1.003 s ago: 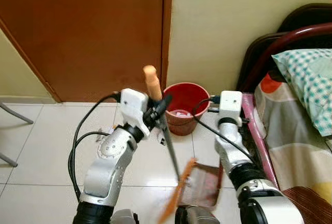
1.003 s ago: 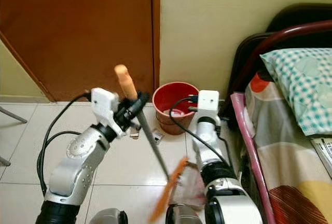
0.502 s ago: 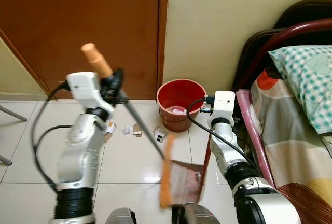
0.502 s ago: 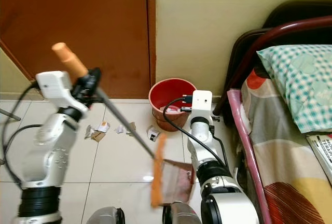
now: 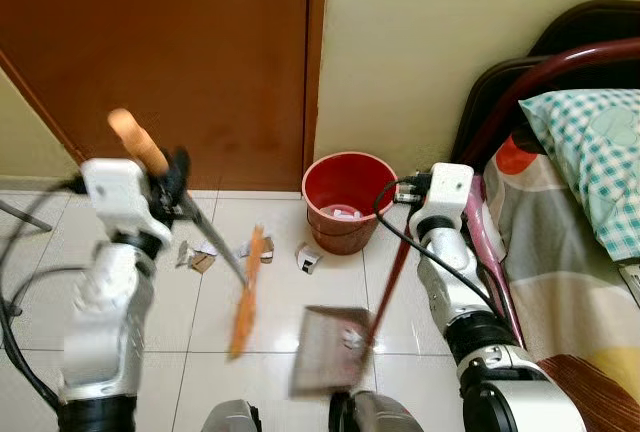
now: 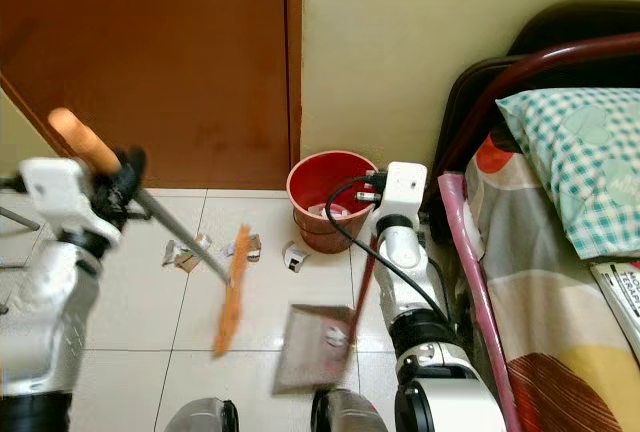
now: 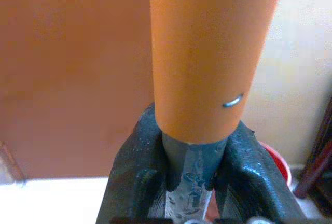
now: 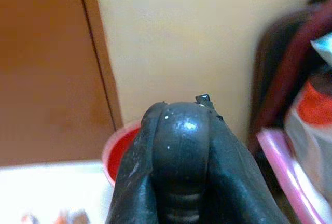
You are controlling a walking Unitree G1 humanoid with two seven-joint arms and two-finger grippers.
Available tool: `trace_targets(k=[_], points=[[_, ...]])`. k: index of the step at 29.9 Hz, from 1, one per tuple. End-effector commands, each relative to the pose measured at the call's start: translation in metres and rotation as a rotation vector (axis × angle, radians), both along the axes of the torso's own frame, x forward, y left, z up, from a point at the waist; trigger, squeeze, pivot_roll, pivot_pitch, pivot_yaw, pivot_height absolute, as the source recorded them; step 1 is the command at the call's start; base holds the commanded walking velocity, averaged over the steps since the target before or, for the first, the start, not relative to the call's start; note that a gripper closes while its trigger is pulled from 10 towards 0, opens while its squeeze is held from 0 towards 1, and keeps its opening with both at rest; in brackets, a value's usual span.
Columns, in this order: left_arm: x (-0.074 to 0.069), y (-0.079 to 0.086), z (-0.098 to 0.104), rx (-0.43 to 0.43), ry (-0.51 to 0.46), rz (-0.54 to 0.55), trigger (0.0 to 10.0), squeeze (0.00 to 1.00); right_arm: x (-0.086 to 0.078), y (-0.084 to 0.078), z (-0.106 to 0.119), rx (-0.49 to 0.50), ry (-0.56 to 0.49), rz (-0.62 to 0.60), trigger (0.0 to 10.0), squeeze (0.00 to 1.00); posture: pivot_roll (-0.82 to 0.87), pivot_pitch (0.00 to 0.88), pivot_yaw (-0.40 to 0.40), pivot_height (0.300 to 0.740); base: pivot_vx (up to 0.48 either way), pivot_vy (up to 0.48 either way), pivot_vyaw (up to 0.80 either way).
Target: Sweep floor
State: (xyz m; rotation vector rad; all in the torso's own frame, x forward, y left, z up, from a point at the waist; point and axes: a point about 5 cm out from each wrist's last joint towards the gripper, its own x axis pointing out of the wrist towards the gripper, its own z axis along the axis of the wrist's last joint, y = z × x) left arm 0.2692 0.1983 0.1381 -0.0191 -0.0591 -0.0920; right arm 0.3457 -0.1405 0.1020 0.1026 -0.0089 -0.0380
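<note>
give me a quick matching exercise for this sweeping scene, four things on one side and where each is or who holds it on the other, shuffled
Things:
1. broom
2. dustpan
3. red bucket
4. paper scraps

Places:
A. on the tiles in front of the door
B. held by the left gripper
C. by the wall, next to the door frame
D. held by the right gripper

Pairs: 1-B, 2-D, 3-C, 4-A

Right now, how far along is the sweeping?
Done: a scrap sits in the dustpan.
In hand: left gripper jaws clamp the broom, right gripper the dustpan handle.
Left: paper scraps lie to the left of the red bucket.
</note>
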Motion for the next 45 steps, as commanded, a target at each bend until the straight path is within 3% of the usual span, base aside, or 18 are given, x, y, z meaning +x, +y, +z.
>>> trace_targets(k=[1,4,11,19,24,27,29,37,39,43,45], points=[[-0.003,-0.003,-0.009,0.021,0.028,-0.004,10.0,0.00,0.006,0.000,0.023,0.028,-0.079,0.014,10.0,0.00,0.08,0.101,-0.052,0.740,0.000,0.000,0.00],[-0.012,-0.010,-0.025,0.042,0.047,0.010,10.0,0.00,0.012,-0.003,0.042,0.056,-0.089,0.033,10.0,0.00,0.06,0.094,-0.051,0.740,0.000,0.000,0.00],[-0.015,-0.018,-0.037,0.053,0.080,0.003,10.0,0.00,0.020,0.000,0.071,0.115,-0.109,0.113,10.0,0.00,0.06,0.092,-0.053,0.740,0.000,0.000,0.00],[-0.009,-0.019,-0.038,0.062,0.069,-0.004,10.0,0.00,0.030,0.017,0.124,0.168,-0.203,0.252,10.0,0.00,0.06,0.085,-0.055,0.740,0.000,0.000,0.00],[-0.009,-0.028,-0.041,0.053,0.070,-0.024,10.0,0.00,0.037,0.019,0.160,0.179,-0.298,0.280,10.0,0.00,0.06,0.082,-0.056,0.740,0.000,0.000,0.00],[-0.009,-0.032,-0.041,0.048,0.069,-0.029,10.0,0.00,0.038,0.018,0.170,0.174,-0.335,0.280,10.0,0.00,0.06,0.082,-0.056,0.740,0.000,0.000,0.00],[-0.009,-0.036,-0.042,0.048,0.067,-0.039,10.0,0.00,0.038,0.015,0.194,0.152,-0.441,0.271,10.0,0.00,0.06,0.079,-0.059,0.740,0.000,0.000,0.00],[-0.008,-0.037,-0.043,0.049,0.068,-0.040,10.0,0.00,0.032,0.004,0.232,0.088,-0.638,0.196,10.0,0.00,0.06,0.079,-0.059,0.740,0.000,0.000,0.00],[-0.007,-0.038,-0.043,0.051,0.069,-0.043,10.0,0.00,0.029,0.000,0.242,-0.017,-0.710,0.160,10.0,0.00,0.06,0.080,-0.058,0.740,0.000,0.000,0.00],[-0.006,-0.039,-0.043,0.054,0.068,-0.045,10.0,0.00,0.028,0.000,0.244,-0.080,-0.743,0.149,10.0,0.00,0.06,0.079,-0.057,0.740,0.000,0.000,0.00],[-0.004,-0.039,-0.043,0.055,0.068,-0.047,10.0,0.00,0.026,0.007,0.238,-0.212,-0.778,0.150,10.0,0.00,0.06,0.079,-0.056,0.740,0.000,0.000,0.00]])
